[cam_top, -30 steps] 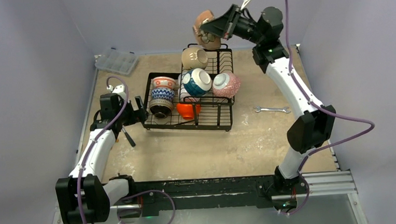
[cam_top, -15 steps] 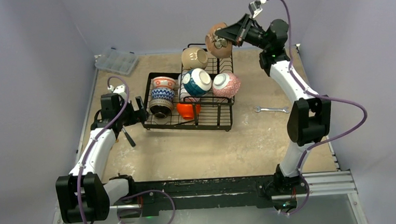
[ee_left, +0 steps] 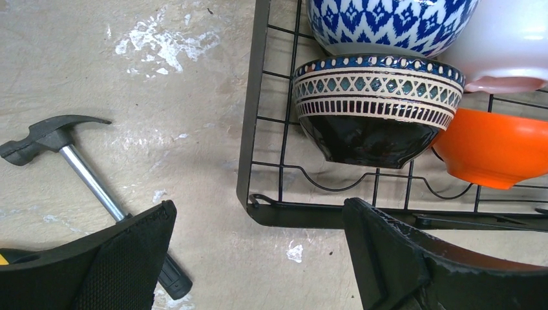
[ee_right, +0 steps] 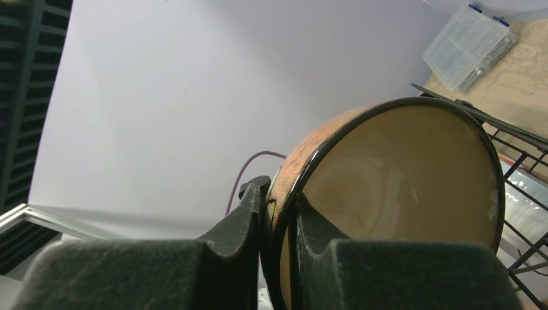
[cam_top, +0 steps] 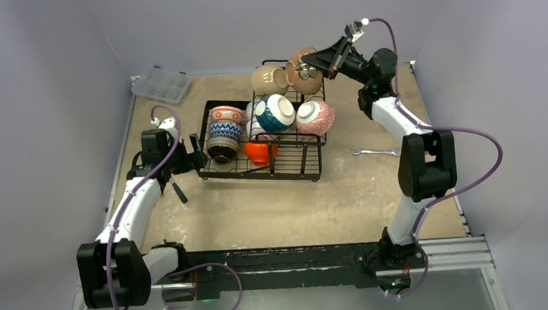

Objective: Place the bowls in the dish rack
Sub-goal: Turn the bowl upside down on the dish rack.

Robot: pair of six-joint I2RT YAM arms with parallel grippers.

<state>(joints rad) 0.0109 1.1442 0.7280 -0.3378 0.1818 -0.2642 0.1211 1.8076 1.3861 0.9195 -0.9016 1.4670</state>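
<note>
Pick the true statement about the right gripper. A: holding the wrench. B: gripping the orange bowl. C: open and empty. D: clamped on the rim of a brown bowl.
D: the right wrist view shows the right gripper shut on the rim of the brown bowl, at the far end of the dish rack.

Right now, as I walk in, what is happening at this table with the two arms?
The right claw is shut on the rim of a brown bowl and holds it tilted at the far end of the black dish rack, next to a tan bowl. Other bowls already sit in the rack, among them a teal one, a pink one and an orange one. The left claw is open and empty, low by the rack's left side, with a hammer lying beside it.
</note>
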